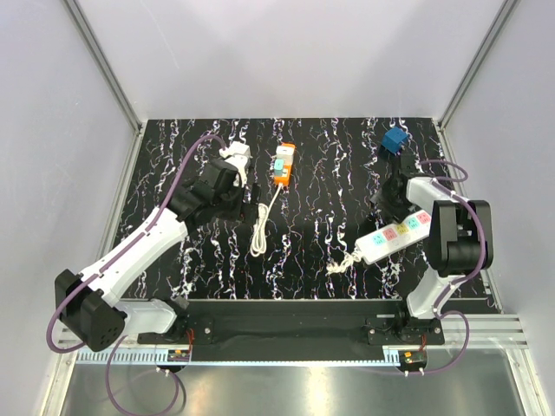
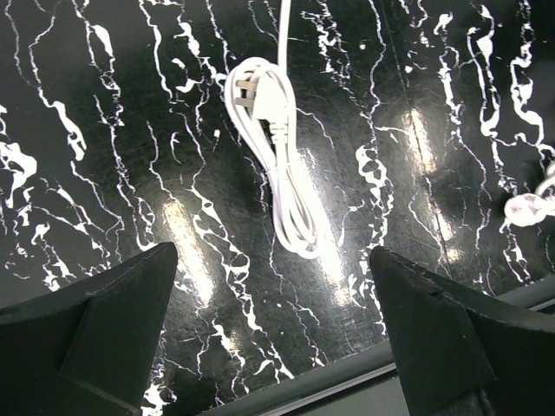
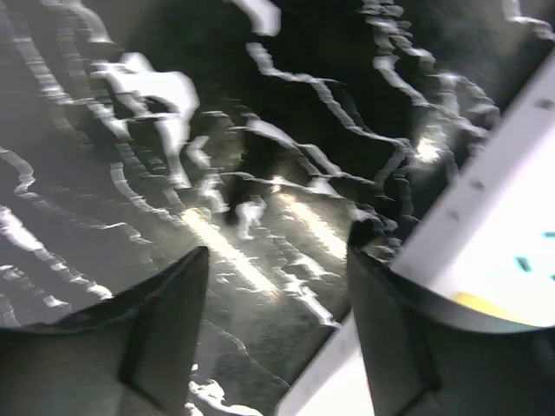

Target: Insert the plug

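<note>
Left gripper (image 2: 273, 256) gapes wide; right gripper (image 3: 277, 247) open, both empty. Black marbled bench (image 1: 329, 191), pale walls (image 1: 260, 52): several plugs (image 1: 396, 139), two power strips (image 1: 395, 236).

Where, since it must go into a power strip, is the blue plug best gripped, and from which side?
Probably pinch the blue plug across two opposite flat sides, coming straight down from above: it is a cube standing free, nothing beside it, no cable.

Bright overhead light; glare streaks on glossy table (image 2: 182, 234); right wrist view motion-blurred.
</note>
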